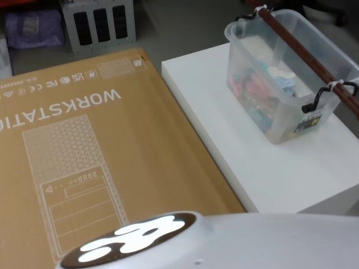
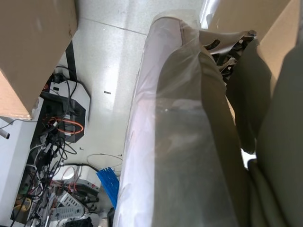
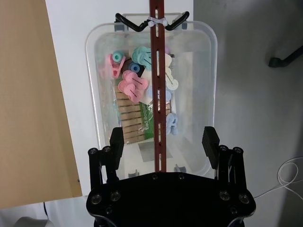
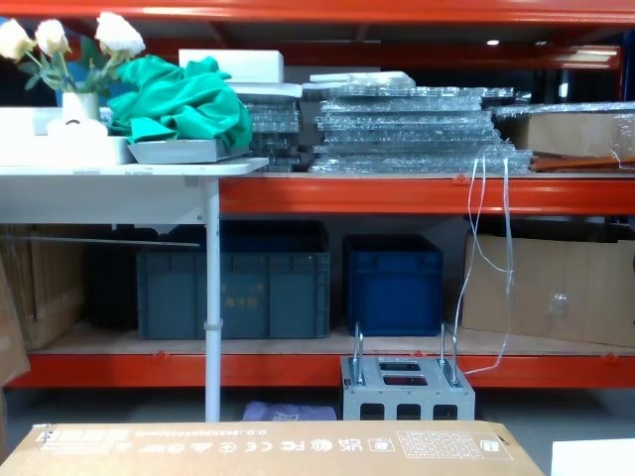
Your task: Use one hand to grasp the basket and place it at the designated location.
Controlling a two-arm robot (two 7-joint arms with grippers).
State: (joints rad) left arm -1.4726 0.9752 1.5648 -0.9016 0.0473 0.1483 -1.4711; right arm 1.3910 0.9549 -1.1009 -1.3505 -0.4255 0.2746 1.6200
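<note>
You are looking at a basket (image 1: 283,120) that is showing translucent whitish walls. Its bar handle (image 1: 303,51) is reading dark red-brown, the zip tie (image 1: 335,85) white and the hooks (image 3: 128,21) black. Inside, clips (image 3: 135,85) are showing pastel pink, mint and pale blue, and pegs (image 3: 130,111) are showing plain wood. The table (image 1: 224,123) is showing white. The cardboard box (image 1: 112,168) is showing tan, with white lettering and a white lattice pattern. The right gripper (image 3: 164,139) is showing black. In the chest view you are seeing orange-red shelving (image 4: 397,195), dark blue crates (image 4: 392,283) and a green cloth (image 4: 189,104)
</note>
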